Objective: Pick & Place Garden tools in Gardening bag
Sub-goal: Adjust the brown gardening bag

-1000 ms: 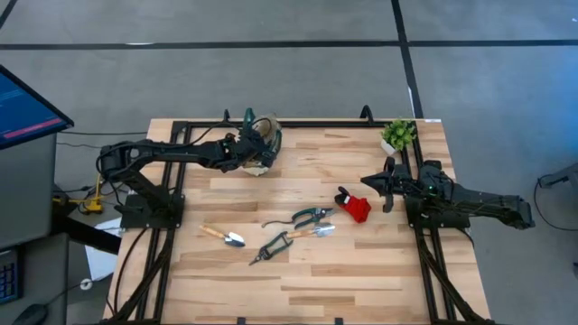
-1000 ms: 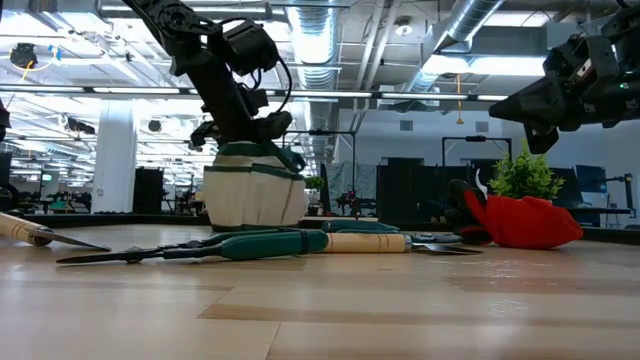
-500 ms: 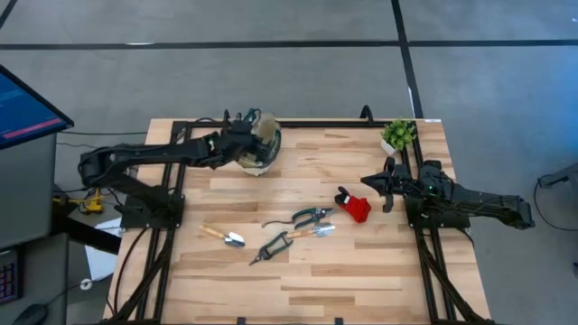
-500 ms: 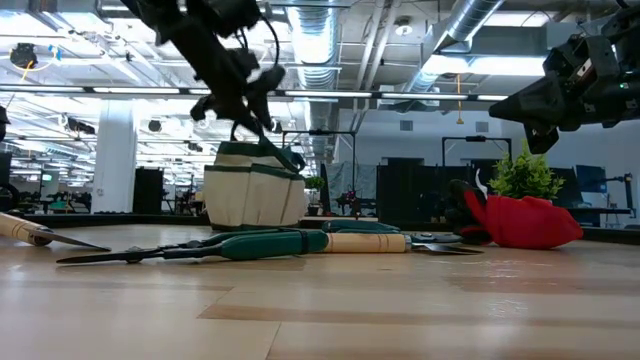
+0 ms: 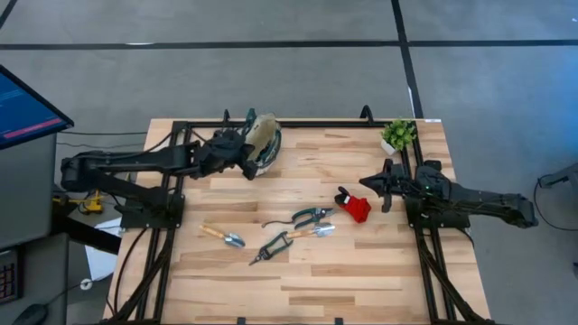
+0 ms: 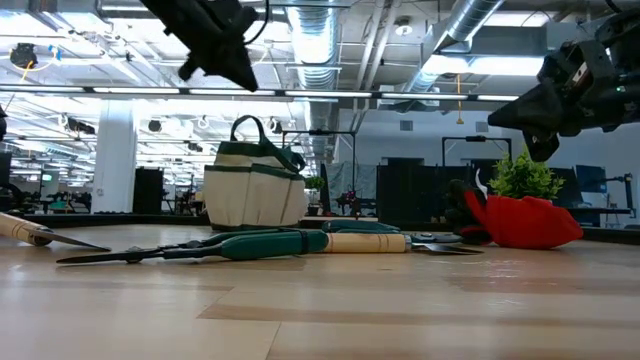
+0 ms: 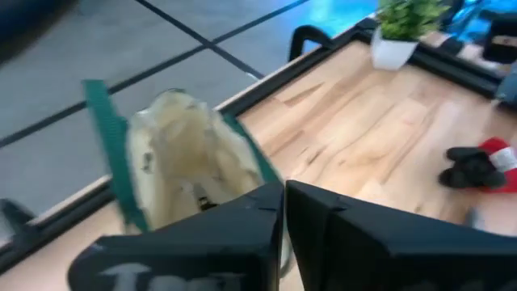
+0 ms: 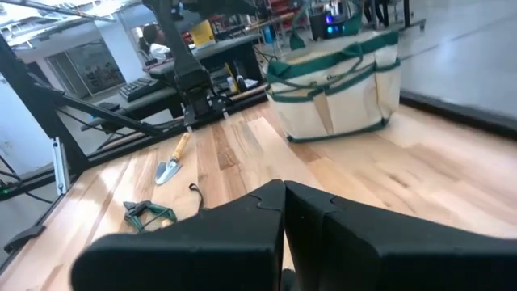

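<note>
Left gripper [image 5: 246, 160] now withdrawn from upright gardening bag [image 5: 265, 142], jaws together.

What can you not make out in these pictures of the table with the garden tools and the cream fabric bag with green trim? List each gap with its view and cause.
- Inside of the cream fabric bag with green trim: the left wrist view is blurred and the left gripper covers its lower part.
- Silver trowel with wooden handle: the low view's edge cuts off its handle.
- Small green potted plant: in the low view the red-and-black piece hides its pot.
</note>
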Available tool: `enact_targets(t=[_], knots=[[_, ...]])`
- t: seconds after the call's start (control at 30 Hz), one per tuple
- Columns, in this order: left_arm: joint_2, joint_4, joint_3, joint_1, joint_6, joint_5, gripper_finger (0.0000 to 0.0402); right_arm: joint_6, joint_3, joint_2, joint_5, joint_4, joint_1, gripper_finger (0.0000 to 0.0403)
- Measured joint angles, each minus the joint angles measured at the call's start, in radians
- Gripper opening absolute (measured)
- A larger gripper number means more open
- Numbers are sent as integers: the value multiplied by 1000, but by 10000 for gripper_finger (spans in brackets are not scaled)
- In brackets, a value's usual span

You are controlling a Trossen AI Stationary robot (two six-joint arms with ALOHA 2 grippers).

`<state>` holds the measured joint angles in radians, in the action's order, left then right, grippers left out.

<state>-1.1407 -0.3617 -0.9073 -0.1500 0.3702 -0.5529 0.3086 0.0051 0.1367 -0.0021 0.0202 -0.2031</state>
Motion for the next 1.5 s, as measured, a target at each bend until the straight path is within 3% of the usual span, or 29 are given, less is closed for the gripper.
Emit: enact_targets(t=[0.2,0.53,0.7,0.93,1.07,1.27,1.5], knots=[[34,-86,3,35,-44,-35,2,32,0,89,0,121,0,0],[85,-55,158,115,-108,-51,2,27,4,217,-1,262,23,0],[87,-36,172,128,-120,-52,2,-10,12,253,1,274,48,0],[83,70,172,77,-330,-53,7,-30,15,258,2,273,55,0],[39,85,171,41,-365,-32,33,-31,16,258,2,273,55,0],[-84,87,171,13,-378,80,100,-31,16,258,2,263,55,0],[-149,89,171,20,-425,83,178,-50,18,258,2,249,55,0]])
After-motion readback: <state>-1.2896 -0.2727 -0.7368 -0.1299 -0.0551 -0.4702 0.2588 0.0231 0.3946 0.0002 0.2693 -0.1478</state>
